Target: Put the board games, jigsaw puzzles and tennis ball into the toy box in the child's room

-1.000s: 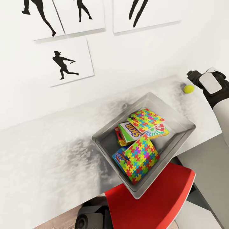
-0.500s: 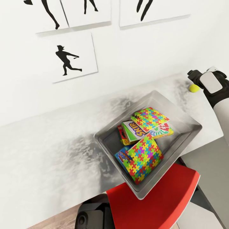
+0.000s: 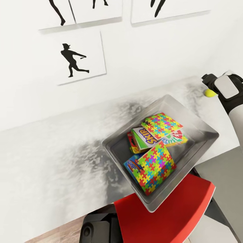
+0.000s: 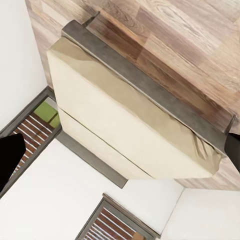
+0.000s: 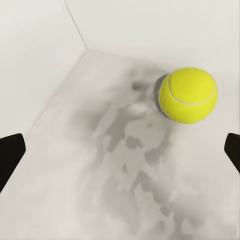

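We have the right gripper (image 5: pixel 120 150) spread wide, empty, nearer than the left arm; the tennis ball (image 5: pixel 188 95) sits on the table (image 5: pixel 100 165) just beyond its fingertips.

Yellow-green tennis ball (image 5: pixel 188 95) lies on the table (image 3: pixel 50 152) beside the toy-filled toy box (image 3: pixel 199 130).

"SKIP" stands in blue letters on the white-green board game (image 3: pixel 143 138) lying in the toy box (image 3: pixel 111 150); other print is illegible.
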`<state>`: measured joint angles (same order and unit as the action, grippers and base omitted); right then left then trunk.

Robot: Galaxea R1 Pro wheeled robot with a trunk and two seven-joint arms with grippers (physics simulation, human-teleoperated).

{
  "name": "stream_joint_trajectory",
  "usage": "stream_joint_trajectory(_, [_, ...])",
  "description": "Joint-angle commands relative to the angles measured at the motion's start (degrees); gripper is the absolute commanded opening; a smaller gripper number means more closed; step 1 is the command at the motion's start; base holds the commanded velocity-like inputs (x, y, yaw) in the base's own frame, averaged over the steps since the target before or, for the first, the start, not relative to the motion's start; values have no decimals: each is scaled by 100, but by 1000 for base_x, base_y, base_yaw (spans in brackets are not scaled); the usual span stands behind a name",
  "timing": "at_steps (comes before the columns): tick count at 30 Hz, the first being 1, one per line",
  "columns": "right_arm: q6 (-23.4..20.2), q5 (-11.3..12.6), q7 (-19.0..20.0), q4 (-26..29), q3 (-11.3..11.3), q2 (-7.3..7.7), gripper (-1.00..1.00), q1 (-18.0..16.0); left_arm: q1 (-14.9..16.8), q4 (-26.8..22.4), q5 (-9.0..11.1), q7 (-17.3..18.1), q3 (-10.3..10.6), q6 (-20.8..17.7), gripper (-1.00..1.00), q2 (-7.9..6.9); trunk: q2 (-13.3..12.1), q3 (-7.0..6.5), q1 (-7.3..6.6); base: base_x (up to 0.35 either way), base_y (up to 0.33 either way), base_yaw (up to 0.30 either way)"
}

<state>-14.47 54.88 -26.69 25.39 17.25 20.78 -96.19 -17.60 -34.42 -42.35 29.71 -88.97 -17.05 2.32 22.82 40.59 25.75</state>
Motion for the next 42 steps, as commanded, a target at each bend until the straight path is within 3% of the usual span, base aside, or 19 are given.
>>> stream_joint_trajectory(1, [-25, 27, -61, 17, 41, 17, 100, -6, 7, -21, -35, 46, -20, -24, 100, 5, 10, 8, 4, 0, 0, 13])
stream_joint_trajectory(15, [-24, 19, -146, 37, 33, 66, 100, -140, 47, -21, -44, 45, -15, -26, 100, 5, 10, 70, 4, 0, 0, -69])
stream_joint_trajectory(42, [34, -9, -335, 26, 58, -19, 100, -183, 64, -21, -46, 52, -15, -26, 100, 5, 10, 109, 4, 0, 0, -18])
